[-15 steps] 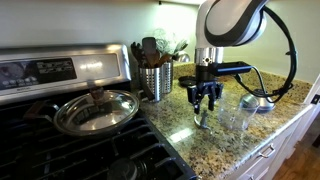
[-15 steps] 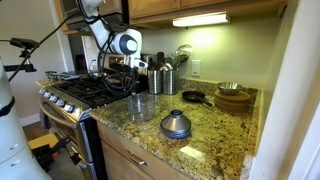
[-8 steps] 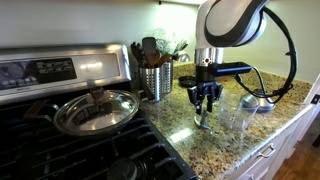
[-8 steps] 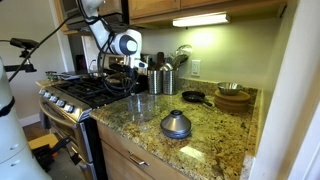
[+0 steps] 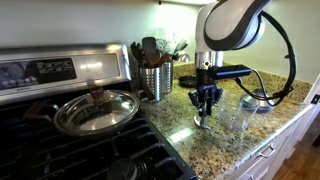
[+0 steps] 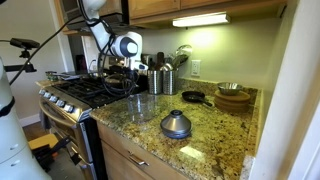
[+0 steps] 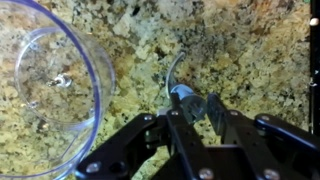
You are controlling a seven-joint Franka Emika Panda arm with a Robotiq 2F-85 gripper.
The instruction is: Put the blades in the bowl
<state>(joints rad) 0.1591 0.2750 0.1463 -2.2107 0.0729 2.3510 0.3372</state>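
The blades (image 7: 178,78), a small grey metal piece with a curved wing and a short hub, rest on the granite counter. My gripper (image 7: 190,108) reaches straight down over them with its fingers closing on the hub. In an exterior view the gripper (image 5: 205,110) hangs low over the counter just beside the clear straight-sided bowl (image 5: 238,118). The bowl stands empty and upright, at the left of the wrist view (image 7: 45,80). It also shows in an exterior view (image 6: 141,107), below the gripper (image 6: 133,88).
A pan with a glass lid (image 5: 97,111) sits on the stove. A metal utensil holder (image 5: 155,82) stands behind the gripper. A grey domed lid (image 6: 176,124), a small black dish (image 6: 193,97) and a wooden bowl (image 6: 233,98) stand farther along the counter.
The gripper's fingers have drawn together from a wide spread and now close on the blades. The arm has barely moved.
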